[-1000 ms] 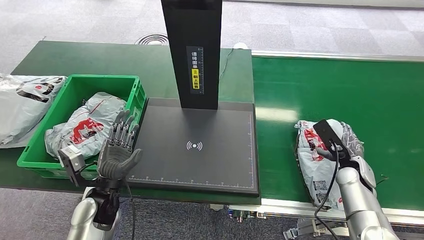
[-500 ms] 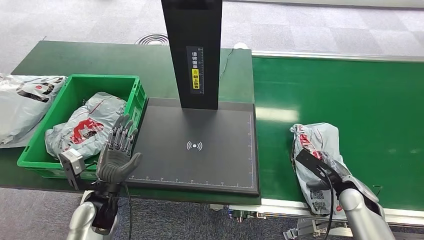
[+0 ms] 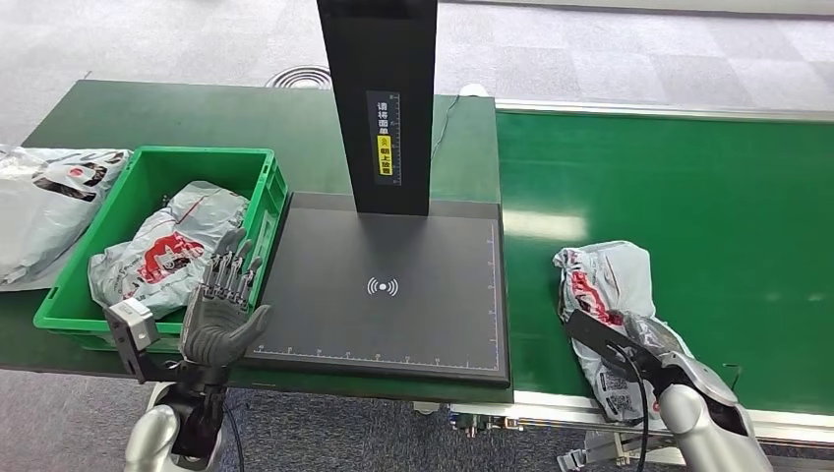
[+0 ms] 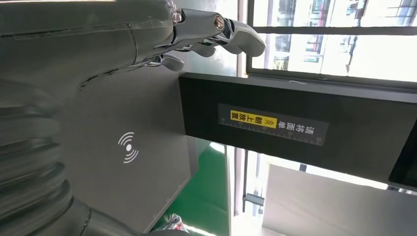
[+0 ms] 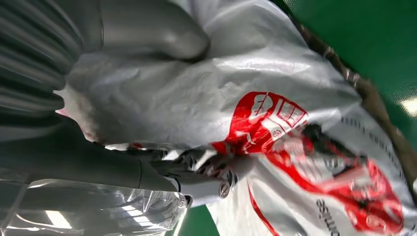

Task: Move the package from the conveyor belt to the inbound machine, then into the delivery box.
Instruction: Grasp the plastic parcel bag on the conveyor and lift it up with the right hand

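Gripping grey package on conveyor belt, right hand clamps bag for lift toward inbound machine; left hand waits, fingers apart, beside green delivery box.

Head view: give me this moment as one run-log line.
stage: pickup | right hand: grips package on conveyor belt | left hand: open beside inbound machine | delivery box: holds another parcel
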Robot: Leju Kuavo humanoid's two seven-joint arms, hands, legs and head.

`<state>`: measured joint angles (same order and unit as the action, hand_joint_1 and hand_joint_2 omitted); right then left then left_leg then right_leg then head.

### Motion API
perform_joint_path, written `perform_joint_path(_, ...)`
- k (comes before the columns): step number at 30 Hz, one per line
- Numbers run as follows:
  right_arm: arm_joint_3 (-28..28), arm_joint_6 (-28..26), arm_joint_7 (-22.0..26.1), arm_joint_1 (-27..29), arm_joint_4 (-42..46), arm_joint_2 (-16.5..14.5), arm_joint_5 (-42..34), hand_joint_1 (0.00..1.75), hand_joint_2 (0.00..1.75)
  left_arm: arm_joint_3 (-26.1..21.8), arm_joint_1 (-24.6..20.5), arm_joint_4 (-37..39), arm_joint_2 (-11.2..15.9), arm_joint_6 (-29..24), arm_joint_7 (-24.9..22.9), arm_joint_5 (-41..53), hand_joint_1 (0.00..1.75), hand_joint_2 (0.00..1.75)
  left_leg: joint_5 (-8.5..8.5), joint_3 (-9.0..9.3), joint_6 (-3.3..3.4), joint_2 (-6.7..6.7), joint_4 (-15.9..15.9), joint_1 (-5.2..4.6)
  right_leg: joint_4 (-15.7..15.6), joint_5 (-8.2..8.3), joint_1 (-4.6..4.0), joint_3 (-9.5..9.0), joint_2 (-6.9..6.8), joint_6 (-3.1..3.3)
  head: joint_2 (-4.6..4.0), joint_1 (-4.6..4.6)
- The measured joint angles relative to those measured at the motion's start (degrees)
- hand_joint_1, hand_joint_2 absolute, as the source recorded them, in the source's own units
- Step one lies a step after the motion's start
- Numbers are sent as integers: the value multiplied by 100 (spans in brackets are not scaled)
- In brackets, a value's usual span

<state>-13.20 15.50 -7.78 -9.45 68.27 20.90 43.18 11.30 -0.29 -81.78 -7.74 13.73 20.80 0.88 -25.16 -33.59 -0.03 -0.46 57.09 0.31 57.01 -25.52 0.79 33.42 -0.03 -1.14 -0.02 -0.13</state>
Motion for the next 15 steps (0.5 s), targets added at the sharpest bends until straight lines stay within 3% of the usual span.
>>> perform_joint_path(12,-86,-164,8,-12,3,-23,257,175,175,-58,46,-53,-28,7,-15,103,0,175,0,-1,1,-1,0,0,0,0,1,-2,-1,0,0,0)
perform_joint_path(15,-104,-414,136,-67,-40,-57,244,175,175,-83,49,-56,-35,8,-14,114,0,175,1,-3,0,0,0,0,1,1,1,-2,0,0,0,-1)
